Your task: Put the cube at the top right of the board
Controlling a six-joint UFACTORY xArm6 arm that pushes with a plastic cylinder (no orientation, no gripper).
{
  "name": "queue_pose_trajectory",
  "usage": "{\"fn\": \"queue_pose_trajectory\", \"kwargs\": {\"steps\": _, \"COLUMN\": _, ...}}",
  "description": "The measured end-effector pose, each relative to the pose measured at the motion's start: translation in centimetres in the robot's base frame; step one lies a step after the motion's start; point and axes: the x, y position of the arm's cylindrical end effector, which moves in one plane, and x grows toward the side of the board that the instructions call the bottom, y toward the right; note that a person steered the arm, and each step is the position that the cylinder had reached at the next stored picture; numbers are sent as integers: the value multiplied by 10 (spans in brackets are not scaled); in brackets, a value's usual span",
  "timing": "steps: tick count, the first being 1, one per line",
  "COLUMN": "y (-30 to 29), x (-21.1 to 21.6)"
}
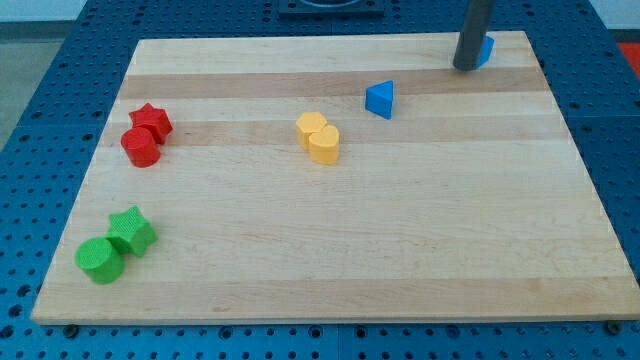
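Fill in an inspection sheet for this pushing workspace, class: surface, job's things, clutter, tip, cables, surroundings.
Surface: wooden board, pale planks, lying flat.
Job's things: blue cube at the view's top right corner, mostly hidden behind the rod.
Clutter: blue triangular block; two yellow blocks touching; red star against red cylinder; green star against green cylinder.
Tip: my tip rests on the board, just left of the blue cube.
Cables: nothing seen.
Surroundings: blue perforated table around the board.
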Motion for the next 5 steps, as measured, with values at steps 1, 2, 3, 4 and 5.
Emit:
{"fn": "queue_pose_trajectory", "kwargs": {"steps": 1, "y": 0, "x": -7}}
{"fn": "queue_pose_trajectory", "kwargs": {"steps": 2, "y": 0, "x": -9}}
{"fn": "queue_pose_trajectory", "kwargs": {"steps": 3, "y": 0, "x": -3}}
{"fn": "queue_pose_trajectory", "kwargs": {"steps": 4, "y": -1, "x": 23}}
{"fn": "queue_pose_trajectory", "kwargs": {"steps": 5, "y": -7, "x": 49}}
